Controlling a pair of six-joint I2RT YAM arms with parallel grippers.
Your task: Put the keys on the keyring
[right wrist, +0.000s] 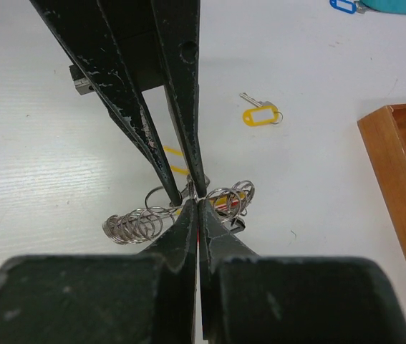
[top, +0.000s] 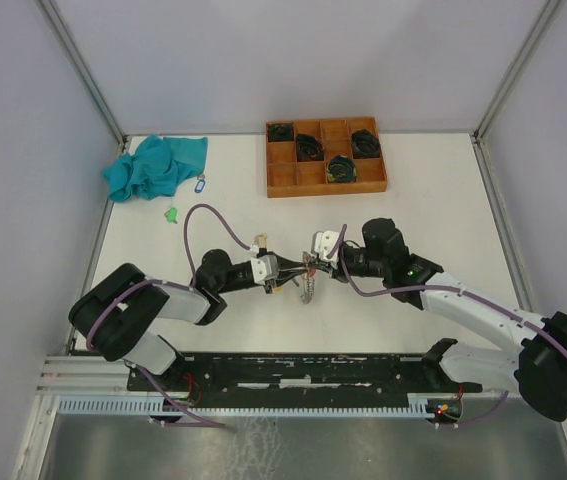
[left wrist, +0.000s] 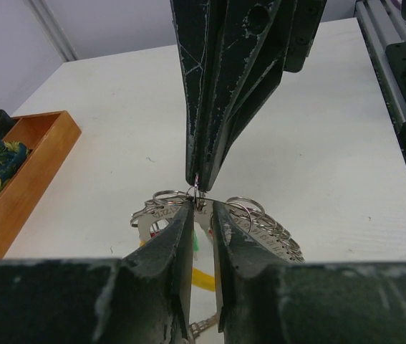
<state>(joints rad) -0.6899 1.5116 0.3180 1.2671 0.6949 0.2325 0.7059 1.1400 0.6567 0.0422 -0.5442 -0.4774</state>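
At the middle of the table [top: 443,200], just ahead of the two bases, the right gripper [right wrist: 197,202] is clamped flat shut; at its very tips it pinches one thin wire loop of the keyring [right wrist: 131,226], a bunch of steel split rings fanning out beneath. That grip looks meant to steady the bunch and present a single loop to the other arm. Nose to nose with it sits the left gripper [left wrist: 203,208], tips almost touching the right's; its jaws stand a narrow slit apart, and a yellow tag [left wrist: 204,279] shows low in that slit. Whether the fingers actually nip that tag's key or it merely hangs behind them, I can't tell; the metal is too crowded there. My read: this is a handover, the left gripper closing on the held loop; both arms need tiny, matched moves, or the loop may slip free.

Widening out now; a loose yellow-tagged key [right wrist: 260,115] lies on the white top a little beyond the meeting point. Further back, a green tag [top: 171,213] and a blue-tagged key [top: 200,184] sit near the crumpled teal cloth [top: 158,167], the blue one just beside its edge. At the far side the wooden tray [left wrist: 41,165] holds black coiled bundles [top: 309,146] in several compartments; no part of this job. The real obstruction is the tangle of rings itself, crowding the one loop being worked.
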